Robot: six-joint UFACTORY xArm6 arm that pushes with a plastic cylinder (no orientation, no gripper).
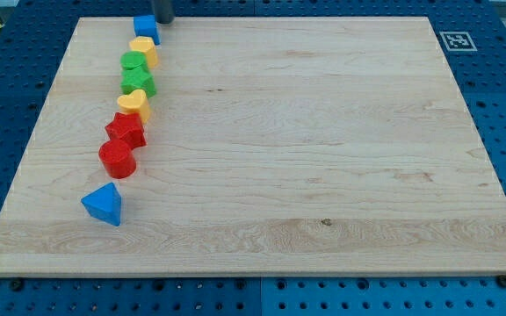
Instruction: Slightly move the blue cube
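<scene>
Blue cube [145, 26] sits at the table's [306, 140] top-left edge, heading the block line, rod tip [162, 21] touching its right side, likely to nudge it; no jaws, nothing held.

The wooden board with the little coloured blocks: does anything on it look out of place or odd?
Nothing is damaged or spilled. All the blocks crowd into one slanting line by the wooden board's left side. The blue triangular block sits apart at the bottom. My tip is beside the blue cube at the top edge.
</scene>
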